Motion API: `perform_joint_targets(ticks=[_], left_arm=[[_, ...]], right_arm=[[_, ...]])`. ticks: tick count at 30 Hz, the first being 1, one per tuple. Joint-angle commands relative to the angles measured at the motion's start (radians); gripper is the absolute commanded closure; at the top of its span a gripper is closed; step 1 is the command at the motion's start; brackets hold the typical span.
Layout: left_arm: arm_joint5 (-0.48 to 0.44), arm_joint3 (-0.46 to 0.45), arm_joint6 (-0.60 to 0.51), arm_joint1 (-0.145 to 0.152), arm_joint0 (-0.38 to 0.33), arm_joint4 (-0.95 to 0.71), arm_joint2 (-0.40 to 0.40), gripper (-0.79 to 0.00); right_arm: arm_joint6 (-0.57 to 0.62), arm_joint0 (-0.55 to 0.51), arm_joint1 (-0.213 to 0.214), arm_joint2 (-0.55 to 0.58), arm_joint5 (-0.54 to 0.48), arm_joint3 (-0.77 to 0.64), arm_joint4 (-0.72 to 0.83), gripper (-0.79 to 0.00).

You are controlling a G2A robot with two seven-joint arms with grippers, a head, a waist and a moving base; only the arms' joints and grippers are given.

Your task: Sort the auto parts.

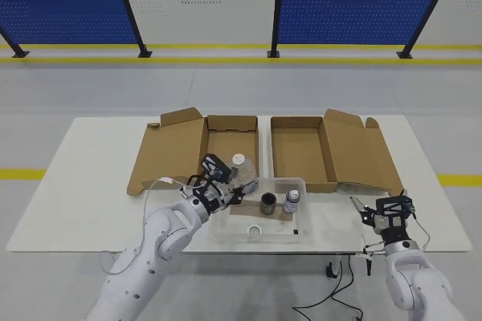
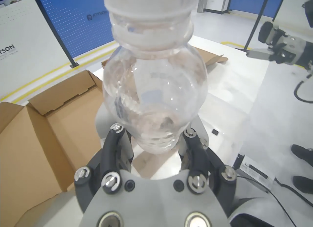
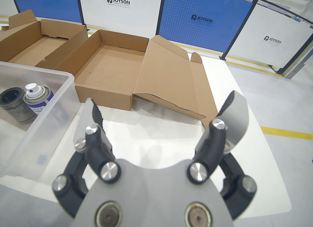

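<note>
My left gripper (image 1: 229, 186) is shut on a clear plastic bottle (image 1: 243, 170) with a white cap, held above the near edge of the left cardboard box (image 1: 225, 148). In the left wrist view the bottle (image 2: 154, 86) stands out between my fingers (image 2: 117, 139). A clear plastic bin (image 1: 299, 229) at the table's front holds a dark metal cylinder (image 1: 268, 203) and a small spray can (image 1: 292, 201). My right gripper (image 1: 360, 210) stands open over the table, to the right of the bin, nothing between its fingers (image 3: 234, 110).
The right cardboard box (image 1: 301, 152) lies open and empty, its lid flap (image 1: 361, 152) spread toward the right. The left box's flap (image 1: 169, 152) spreads to the left. A white ring (image 1: 254, 230) and a small dark piece (image 1: 295, 231) lie in the bin. Bare table surrounds the right gripper.
</note>
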Motion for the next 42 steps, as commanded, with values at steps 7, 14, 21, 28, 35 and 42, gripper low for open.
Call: perform_joint_targets(ticks=[7,14,21,28,35,42], left_arm=[[0.122,0.132,-0.004,-0.028,-0.143,0.024,0.062,0.0],[0.225,0.334,0.029,-0.056,-0.25,0.074,0.122,0.0],[0.272,0.54,0.088,-0.096,-0.355,0.076,0.192,0.0],[0.255,0.695,0.138,-0.131,-0.433,0.071,0.244,0.0],[0.27,0.85,0.163,-0.164,-0.497,0.063,0.274,0.0],[0.275,0.974,0.198,-0.191,-0.544,0.05,0.287,0.0]], right_arm=[[0.0,0.0,0.0,0.0,0.0,0.0,0.0,-0.785],[0.0,0.0,0.0,0.0,0.0,0.0,0.0,-0.785],[0.0,0.0,0.0,0.0,0.0,0.0,0.0,-0.785],[0.0,0.0,0.0,0.0,0.0,0.0,0.0,-0.785],[0.0,0.0,0.0,0.0,0.0,0.0,0.0,-0.785],[0.0,0.0,0.0,0.0,0.0,0.0,0.0,-0.785]])
